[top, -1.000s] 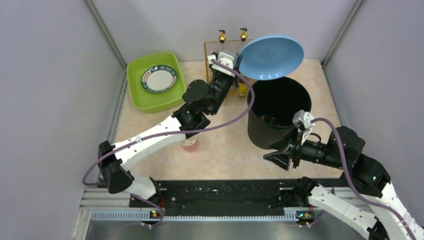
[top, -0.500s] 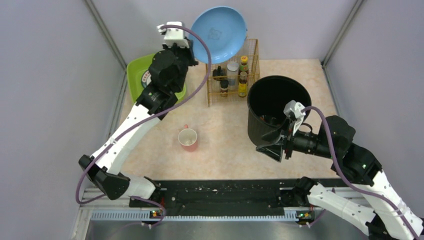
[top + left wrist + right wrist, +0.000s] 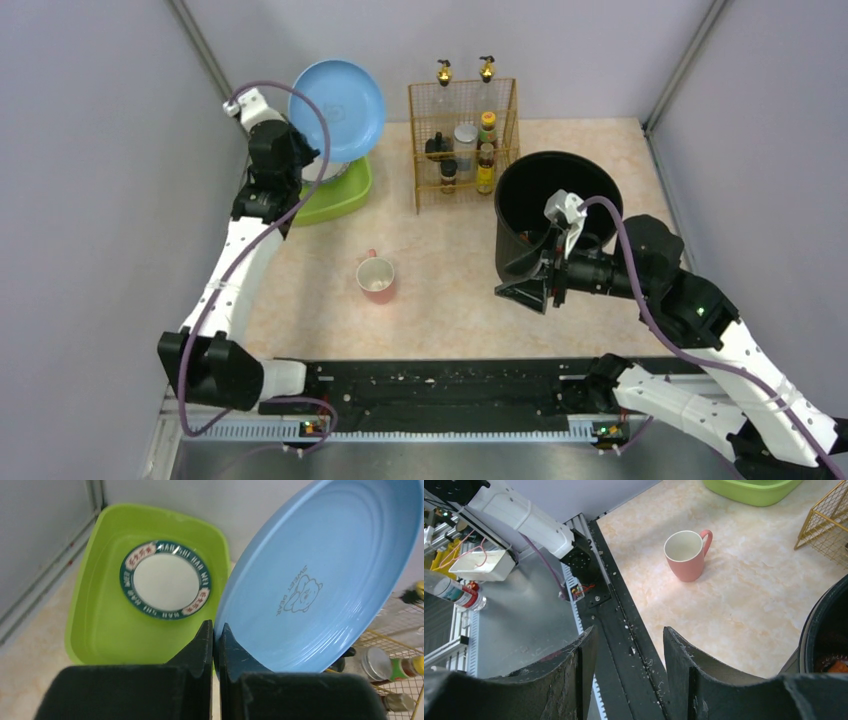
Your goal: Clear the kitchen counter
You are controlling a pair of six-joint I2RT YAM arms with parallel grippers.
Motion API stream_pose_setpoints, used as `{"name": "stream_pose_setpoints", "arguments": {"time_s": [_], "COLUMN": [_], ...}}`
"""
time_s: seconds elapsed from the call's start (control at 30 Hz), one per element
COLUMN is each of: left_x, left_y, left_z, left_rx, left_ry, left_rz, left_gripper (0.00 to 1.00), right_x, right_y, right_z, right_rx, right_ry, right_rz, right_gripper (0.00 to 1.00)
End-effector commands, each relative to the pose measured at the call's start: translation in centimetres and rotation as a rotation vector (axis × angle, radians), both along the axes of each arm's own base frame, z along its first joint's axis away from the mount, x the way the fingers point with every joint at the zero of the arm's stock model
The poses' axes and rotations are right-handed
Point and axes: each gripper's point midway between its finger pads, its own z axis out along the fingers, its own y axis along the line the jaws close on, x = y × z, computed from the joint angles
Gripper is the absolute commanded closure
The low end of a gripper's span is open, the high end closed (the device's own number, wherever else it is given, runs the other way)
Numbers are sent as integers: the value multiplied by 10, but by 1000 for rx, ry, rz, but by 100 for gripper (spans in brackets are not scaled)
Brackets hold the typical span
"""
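Two words, "SWEET BEAR", stand on the blue plate whose rim my left jaws pinch; my right jaws are half open, empty.

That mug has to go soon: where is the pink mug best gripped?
Pinch the rim of the pink mug from straight above, one finger inside and one outside, since it stands upright with its mouth open. Take the near wall, because the handle points to the far side.

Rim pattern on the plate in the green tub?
Round white plate: dark-green lettered band; left wrist.
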Motion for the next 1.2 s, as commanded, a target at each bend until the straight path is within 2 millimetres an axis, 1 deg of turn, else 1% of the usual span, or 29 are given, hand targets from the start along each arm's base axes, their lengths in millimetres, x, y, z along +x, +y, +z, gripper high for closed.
{"name": "stream_pose_setpoints", "arguments": {"time_s": [0.0, 0.03, 0.07, 0.17, 0.2, 0.33, 0.37, 0.47, 0.6, 0.8, 0.97, 1.13, 1.17], "left_x": [12, 16, 19, 26, 29, 42, 47, 60, 78, 105, 124, 138, 142], "left_y": [25, 30, 44, 66, 76, 96, 101, 105, 107, 113, 117, 124, 126], "left_z": [-32, -43, -56, -85, -94, -129, -142, -169, -197, -223, -238, -247, -246], "left_rx": [-240, -276, -313, -414, -445, -543, -563, -625, -666, -698, -719, -721, -719], "left_ry": [11, 27, 41, 72, 80, 135, 157, 213, 268, 305, 335, 363, 361], "left_rz": [13, 17, 41, 82, 103, 157, 177, 169, 172, 180, 187, 213, 214], "left_gripper": [100, 100, 100, 100, 100, 100, 100, 100, 100, 100, 100, 100, 100], "right_x": [-4, -4, -4, -5, -6, -7, -8, -10, -10, -6, -2, 1, 1], "right_y": [7, 7, 8, 8, 9, 10, 10, 10, 10, 11, 11, 10, 10], "right_z": [13, 13, 12, 12, 11, 7, 7, 7, 3, -8, -15, -18, -18], "right_rx": [44, 43, 44, 50, 51, 54, 58, 71, 67, 46, 35, 30, 29], "right_ry": [-43, -43, -42, -44, -40, -33, -30, -31, -33, -28, -26, -26, -27], "right_rz": [48, 50, 50, 58, 63, 71, 76, 82, 82, 74, 56, 39, 37], "right_gripper": [50, 50, 50, 50, 50, 50, 50, 50, 50, 50, 49, 49, 49]}}
